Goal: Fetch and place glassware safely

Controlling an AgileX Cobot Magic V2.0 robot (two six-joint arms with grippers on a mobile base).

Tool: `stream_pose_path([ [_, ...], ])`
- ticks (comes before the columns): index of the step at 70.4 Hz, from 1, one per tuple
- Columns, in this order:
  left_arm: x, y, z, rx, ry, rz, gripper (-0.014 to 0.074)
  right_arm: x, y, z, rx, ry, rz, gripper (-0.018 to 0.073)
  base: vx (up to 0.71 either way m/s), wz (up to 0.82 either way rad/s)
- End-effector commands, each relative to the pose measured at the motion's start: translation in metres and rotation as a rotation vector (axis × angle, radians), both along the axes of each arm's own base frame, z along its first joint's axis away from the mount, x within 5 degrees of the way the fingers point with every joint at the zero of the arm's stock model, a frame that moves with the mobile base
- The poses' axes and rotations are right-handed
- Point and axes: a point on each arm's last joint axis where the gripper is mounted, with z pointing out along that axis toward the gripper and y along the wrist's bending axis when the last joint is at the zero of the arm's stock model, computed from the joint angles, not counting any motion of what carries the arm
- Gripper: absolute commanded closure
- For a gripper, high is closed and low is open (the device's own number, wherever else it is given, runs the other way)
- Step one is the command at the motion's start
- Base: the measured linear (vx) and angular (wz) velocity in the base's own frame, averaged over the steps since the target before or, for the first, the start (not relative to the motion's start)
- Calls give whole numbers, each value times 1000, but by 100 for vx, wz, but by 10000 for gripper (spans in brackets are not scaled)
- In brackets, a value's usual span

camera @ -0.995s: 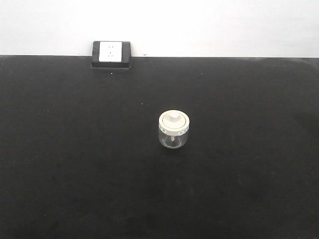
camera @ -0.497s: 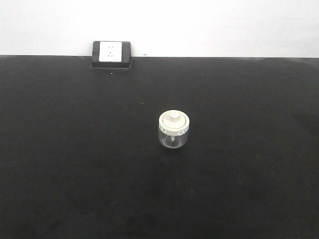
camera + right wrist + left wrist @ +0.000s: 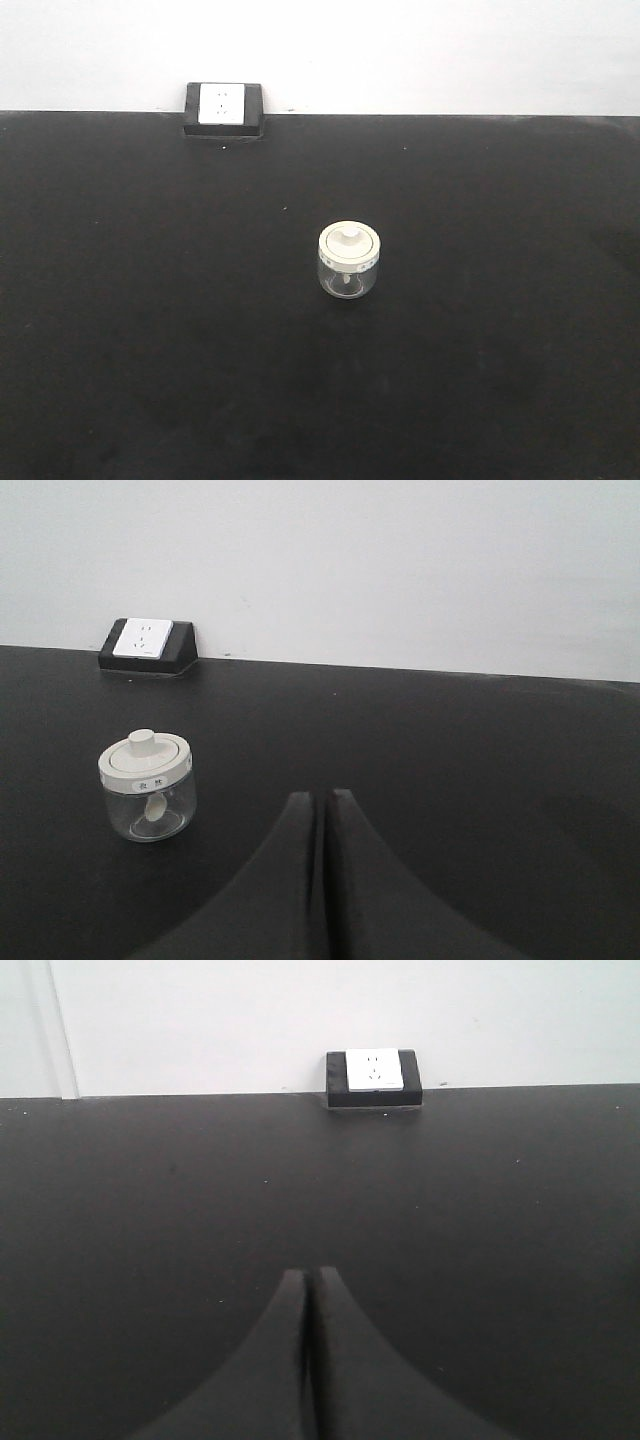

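The glassware is a small squat clear jar (image 3: 349,262) with a cream-white knobbed lid, standing upright near the middle of the black table. In the right wrist view the jar (image 3: 148,786) sits to the left of and a little beyond my right gripper (image 3: 320,796), whose dark fingers are pressed together with nothing between them. My left gripper (image 3: 307,1275) is also shut and empty, low over bare black table; the jar is out of its view. Neither gripper shows in the front view.
A white wall socket in a black housing (image 3: 223,108) sits at the table's far edge against the white wall, also seen as the socket (image 3: 373,1077) and the socket (image 3: 147,644). The black tabletop (image 3: 500,350) stretches all around the jar.
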Motion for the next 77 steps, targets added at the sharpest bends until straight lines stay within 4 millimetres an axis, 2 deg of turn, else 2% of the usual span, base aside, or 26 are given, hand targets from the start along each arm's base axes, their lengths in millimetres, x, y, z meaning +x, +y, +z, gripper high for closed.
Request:
stream_pose_path([
  [1,1,0,-3,-14,-53,-1,603,1,1,14,-7,-80,11,563,0,0],
  [70,1,0,-3,-14,-53,-1,603,0,1,14,-11,-85,10,563,0,0],
  [77,1,0,-3,-14,-53,-1,603,0,1,9,-24,-80,5,563,0,0],
])
